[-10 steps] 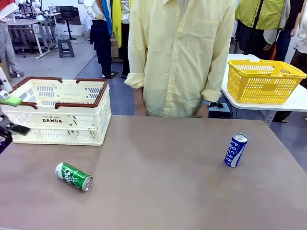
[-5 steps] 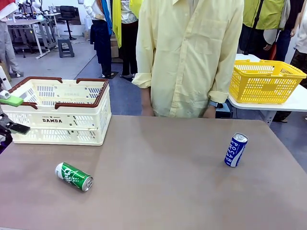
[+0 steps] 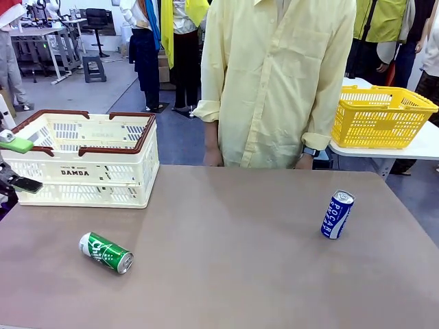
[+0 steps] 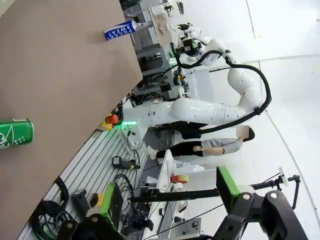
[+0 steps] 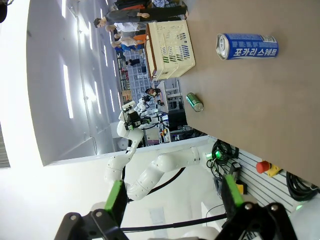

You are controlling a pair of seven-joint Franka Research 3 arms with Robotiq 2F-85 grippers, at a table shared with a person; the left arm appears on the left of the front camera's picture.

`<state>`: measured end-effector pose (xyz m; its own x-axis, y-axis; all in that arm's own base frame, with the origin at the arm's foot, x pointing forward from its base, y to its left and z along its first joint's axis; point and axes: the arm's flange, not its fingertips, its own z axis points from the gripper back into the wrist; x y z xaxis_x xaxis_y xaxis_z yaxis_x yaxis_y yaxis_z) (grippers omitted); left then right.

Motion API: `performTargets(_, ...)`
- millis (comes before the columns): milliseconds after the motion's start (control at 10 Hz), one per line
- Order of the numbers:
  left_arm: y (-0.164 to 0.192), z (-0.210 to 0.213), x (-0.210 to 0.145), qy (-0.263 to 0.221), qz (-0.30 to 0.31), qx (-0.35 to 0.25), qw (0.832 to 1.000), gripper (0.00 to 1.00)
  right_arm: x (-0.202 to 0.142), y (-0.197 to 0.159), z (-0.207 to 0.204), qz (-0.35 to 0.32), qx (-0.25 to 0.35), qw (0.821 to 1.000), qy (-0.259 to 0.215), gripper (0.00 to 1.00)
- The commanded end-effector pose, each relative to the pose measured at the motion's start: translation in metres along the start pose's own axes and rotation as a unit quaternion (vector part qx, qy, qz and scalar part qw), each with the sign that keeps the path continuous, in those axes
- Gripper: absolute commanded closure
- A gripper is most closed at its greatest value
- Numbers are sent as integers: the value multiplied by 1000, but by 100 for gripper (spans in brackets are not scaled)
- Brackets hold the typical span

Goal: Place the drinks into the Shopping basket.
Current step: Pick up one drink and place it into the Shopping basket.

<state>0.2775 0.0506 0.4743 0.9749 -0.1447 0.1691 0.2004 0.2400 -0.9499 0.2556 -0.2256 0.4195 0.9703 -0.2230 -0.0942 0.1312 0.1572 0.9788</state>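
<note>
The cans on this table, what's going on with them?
Nothing is being handled right now. A green can lies on its side and a blue-and-white can stands upright on the table, both outside the cream basket. The left gripper and right gripper are open and empty; a person stands opposite.

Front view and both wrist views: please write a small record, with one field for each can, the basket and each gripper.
green can: on its side, on the table, robot's left
blue can: upright on the table, robot's right
Shopping basket: far left of the table, both cans outside it
left gripper: open, empty, by the basket
right gripper: open, empty
</note>
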Motion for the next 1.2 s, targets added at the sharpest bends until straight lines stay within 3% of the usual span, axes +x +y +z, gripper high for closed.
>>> performTargets(0, -2, 0, -1, 1, 6, -8, 1000, 0, -1, 0, 3, 13, 1, 1000, 5, 0)
performTargets(1100, -2, 0, -1, 1, 6, -8, 1000, 0, -1, 0, 3, 13, 1, 1000, 5, 0)
